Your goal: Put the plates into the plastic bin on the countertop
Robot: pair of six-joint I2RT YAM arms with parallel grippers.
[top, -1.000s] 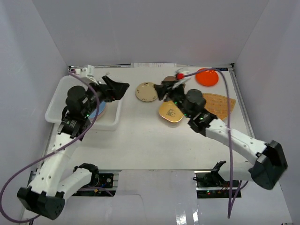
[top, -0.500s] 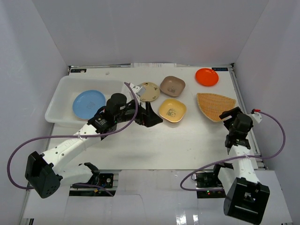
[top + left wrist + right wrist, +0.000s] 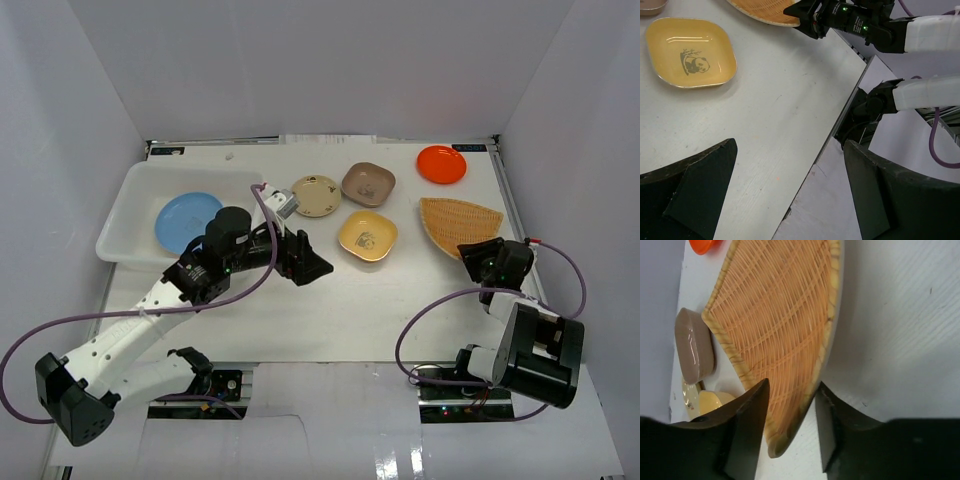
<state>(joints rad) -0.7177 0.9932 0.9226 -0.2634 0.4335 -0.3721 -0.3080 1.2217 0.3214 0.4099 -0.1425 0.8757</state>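
Plate [image 3: 785, 330], woven, rim btwn R end effector [image 3: 791, 385] fingers

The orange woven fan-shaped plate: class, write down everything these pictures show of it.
The orange woven fan-shaped plate looks like basketwork, with fine orange strands crossing inside a rim banded in tan and brown. It lies on the white countertop at the right, nearer the arms than the round orange-red plate and apart from it. The right gripper is open, with a finger on either side of the plate's rim. Contact cannot be told.
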